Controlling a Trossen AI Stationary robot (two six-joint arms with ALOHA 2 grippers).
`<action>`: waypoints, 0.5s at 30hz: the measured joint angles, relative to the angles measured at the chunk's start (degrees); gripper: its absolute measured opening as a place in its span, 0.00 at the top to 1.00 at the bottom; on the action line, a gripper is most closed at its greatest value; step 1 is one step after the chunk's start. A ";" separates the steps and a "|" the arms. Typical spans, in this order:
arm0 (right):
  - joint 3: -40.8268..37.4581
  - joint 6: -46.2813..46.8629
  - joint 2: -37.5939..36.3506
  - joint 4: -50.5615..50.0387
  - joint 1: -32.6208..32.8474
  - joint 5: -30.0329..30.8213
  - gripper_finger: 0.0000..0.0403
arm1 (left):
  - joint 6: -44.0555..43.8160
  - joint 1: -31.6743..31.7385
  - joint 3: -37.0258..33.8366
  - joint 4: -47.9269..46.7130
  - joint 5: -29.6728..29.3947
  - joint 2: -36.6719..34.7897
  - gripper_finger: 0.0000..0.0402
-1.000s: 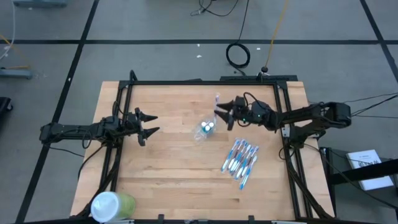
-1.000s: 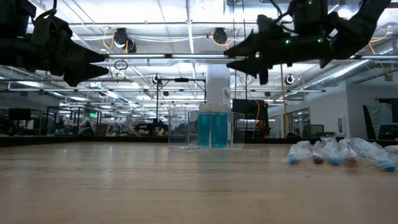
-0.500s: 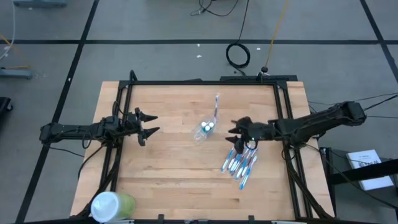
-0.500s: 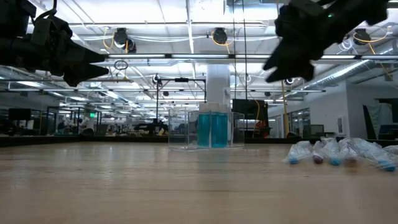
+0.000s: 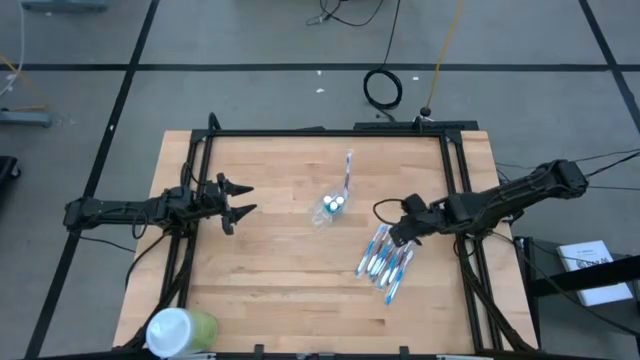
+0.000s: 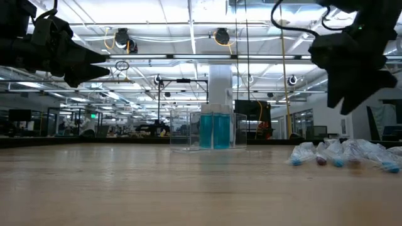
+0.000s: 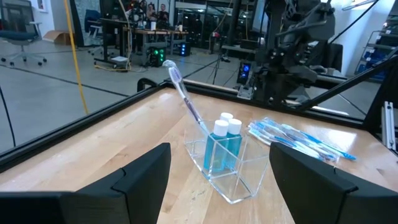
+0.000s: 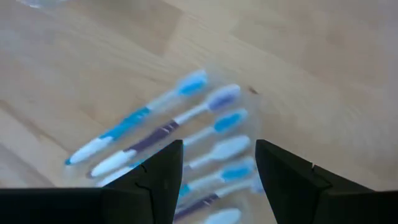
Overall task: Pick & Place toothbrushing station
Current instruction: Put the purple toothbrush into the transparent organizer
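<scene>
A small clear cup (image 5: 329, 208) stands mid-table on its base, holding three white-capped tubes (image 7: 222, 133) and one toothbrush (image 5: 348, 170) that leans out over its rim. Several blue-and-white toothbrushes (image 5: 385, 256) lie side by side on the table to the cup's near right. My right gripper (image 5: 399, 235) hovers open just above the far end of that pile, pointing steeply down. In the right wrist view the toothbrushes' heads (image 8: 217, 118) lie beyond its spread fingers (image 8: 158, 177). My left gripper (image 5: 243, 199) waits open and level at the table's left side, facing the cup (image 7: 224, 165).
A green cup with a white lid (image 5: 180, 331) stands at the table's near left corner. A black frame (image 5: 330, 132) runs along the table's far edge and down both sides. Bare wood lies between the clear cup and the left gripper.
My right gripper has left the spot beside the toothbrush that leans out of the cup. It has swung toward the table's near right, coming over the pile of toothbrushes, and has tipped from about level to pointing steeply down. The cup and the toothbrushes have stayed in place.
</scene>
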 joint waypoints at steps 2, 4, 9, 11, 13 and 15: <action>0.00 2.47 0.01 -2.42 0.00 -0.87 0.51 | 0.00 -0.01 0.00 0.00 0.00 0.00 0.30; 0.00 4.82 0.01 -4.84 0.01 -1.99 0.51 | 0.00 -0.02 0.00 0.00 0.02 0.02 0.30; 0.00 11.93 0.03 -12.28 0.69 -4.73 0.51 | 0.00 -0.02 0.00 0.00 0.01 0.01 0.30; -0.18 14.69 0.05 -14.49 1.45 -4.68 0.51 | 0.00 0.00 0.00 0.00 0.00 0.00 0.30; -1.03 17.06 0.06 -14.73 2.16 -4.63 0.51 | 0.00 -0.02 0.00 0.00 0.00 0.00 0.30; -2.16 18.49 0.09 -13.94 2.84 -4.67 0.51 | -0.01 -0.01 0.00 0.00 0.01 0.00 0.30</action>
